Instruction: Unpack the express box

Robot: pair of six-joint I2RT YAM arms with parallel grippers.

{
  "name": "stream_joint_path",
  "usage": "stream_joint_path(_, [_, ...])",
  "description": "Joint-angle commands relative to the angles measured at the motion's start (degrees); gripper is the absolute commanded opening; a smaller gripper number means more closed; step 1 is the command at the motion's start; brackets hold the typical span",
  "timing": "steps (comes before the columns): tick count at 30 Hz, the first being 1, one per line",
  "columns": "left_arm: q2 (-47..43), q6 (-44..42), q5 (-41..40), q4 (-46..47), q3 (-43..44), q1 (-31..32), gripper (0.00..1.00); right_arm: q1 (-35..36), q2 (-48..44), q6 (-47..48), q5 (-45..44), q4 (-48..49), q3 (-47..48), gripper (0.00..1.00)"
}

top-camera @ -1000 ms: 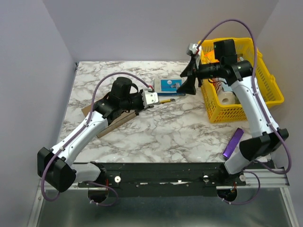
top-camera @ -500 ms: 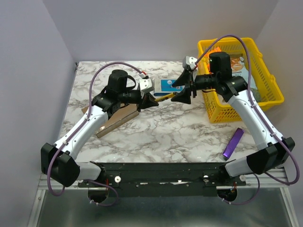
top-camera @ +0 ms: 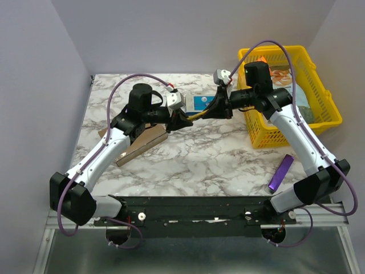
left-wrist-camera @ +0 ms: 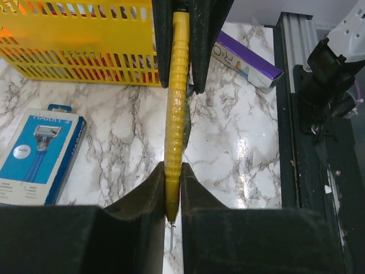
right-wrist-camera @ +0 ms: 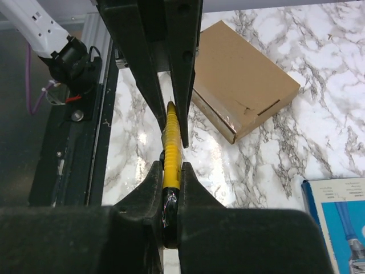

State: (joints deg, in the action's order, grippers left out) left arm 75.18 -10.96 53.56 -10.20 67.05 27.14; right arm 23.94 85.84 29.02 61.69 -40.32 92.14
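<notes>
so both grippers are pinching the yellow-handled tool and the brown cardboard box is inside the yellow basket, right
No: the express box lies on the marble table, not in the yellow basket; the top external view shows it. Left gripper and right gripper do pinch the yellow-handled tool.

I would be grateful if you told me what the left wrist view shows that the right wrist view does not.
Only the left wrist view shows the yellow basket and the purple box. Only the right wrist view shows the express box, lying closed on the table. Both show the yellow tool clamped between the left end effector and the right end effector, plus the blue box on the marble table.
</notes>
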Motion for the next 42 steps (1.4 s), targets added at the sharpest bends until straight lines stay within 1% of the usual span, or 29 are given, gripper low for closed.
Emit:
stream_joint_path(1, [0.58, -1.86, -0.73, -1.30, 0.10, 0.37, 0.32, 0.66, 0.64, 7.98, -2.97, -6.96, 4.18, 0.00])
stream_joint_path(4, [1.20, -5.63, -2.05, -4.03, 0.54, 0.81, 0.37, 1.10, 0.47, 9.48, -4.12, -8.46, 4.63, 0.00])
stream_joint_path(6, [1.64, -7.40, -2.67, -5.44, 0.72, 1.16, 0.35, 1.80, 0.38, 10.79, -4.65, -9.60, 4.89, 0.01])
stream_joint_path(8, [2.08, -9.16, -2.50, -6.76, 0.98, 1.43, 0.26, 2.51, 0.20, 11.67, -5.61, -10.04, 4.54, 0.01])
stream_joint_path(9, [2.34, -8.99, -2.50, -6.68, 0.98, 1.43, 0.18, 2.86, 0.03, 12.20, -5.97, -10.22, 4.45, 0.00])
stream_joint_path(11, [2.43, -8.73, -1.88, -6.24, 0.98, 1.52, 0.11, 3.91, -0.15, 12.73, -6.93, -10.40, 4.10, 0.00])
stream_joint_path(12, [2.60, -8.55, -1.62, -5.98, 0.98, 1.52, 0.02, 4.18, -0.15, 12.82, -7.11, -10.48, 3.93, 0.00])
stream_joint_path(14, [2.61, -8.20, -1.27, -5.19, 0.89, 1.52, 0.00, 4.62, -0.41, 11.77, -7.46, -9.79, 3.75, 0.01])
stream_joint_path(15, [2.43, -7.24, -1.27, -4.66, 0.81, 1.52, 0.00, 4.62, -0.76, 7.50, -7.81, -7.26, 3.49, 0.05])
stream_joint_path(17, [2.17, -5.66, -0.31, -2.21, 0.28, 1.52, 0.00, 4.27, -1.03, 3.00, -10.27, -5.31, 4.10, 0.37])
stream_joint_path(18, [1.91, -3.82, -0.04, -0.98, -0.16, 1.52, 0.00, 3.66, -0.85, -0.68, -9.93, -5.13, 4.80, 0.50])
stream_joint_path(19, [1.73, -2.67, 0.57, 2.34, -0.68, 1.52, 0.00, 1.39, -0.68, -2.54, -6.53, -5.21, 6.02, 0.62])
stream_joint_path(20, [1.47, -1.18, 1.10, 4.64, -1.30, 1.52, 0.00, 0.06, -0.42, -4.47, -4.58, -5.04, 6.47, 0.64])
stream_joint_path(21, [1.29, 0.66, 1.54, 7.01, -2.78, 1.52, 0.00, -1.08, -0.33, -7.28, -2.82, -4.95, 6.82, 0.65])
stream_joint_path(22, [1.37, 4.85, 1.55, 13.04, -3.58, 1.52, 0.00, -2.75, -0.15, -8.00, -0.72, -4.95, 7.09, 0.67])
stream_joint_path(24, [2.68, 10.14, 2.59, 19.83, -5.69, 1.60, 0.00, -3.20, -0.41, -7.14, 0.09, -5.65, 6.65, 0.68])
stream_joint_path(25, [3.30, 15.04, 2.95, 25.43, -6.05, 1.78, 0.00, -3.20, -0.76, -6.70, 0.27, -5.83, 6.30, 0.68])
stream_joint_path(27, [5.14, 17.54, 3.30, 28.90, -5.96, 2.39, 0.00, -3.20, -0.68, -7.21, 0.62, -5.48, 6.21, 0.67])
stream_joint_path(34, [7.96, 18.87, 4.18, 31.29, -3.86, 4.06, 0.00, -3.20, -1.03, -7.66, 1.32, -4.60, 5.95, 0.66])
stream_joint_path(42, [9.28, 22.55, 2.16, 35.68, -3.94, 4.77, 0.00, -3.11, -1.47, -7.74, 1.33, -4.51, 4.28, 0.62])
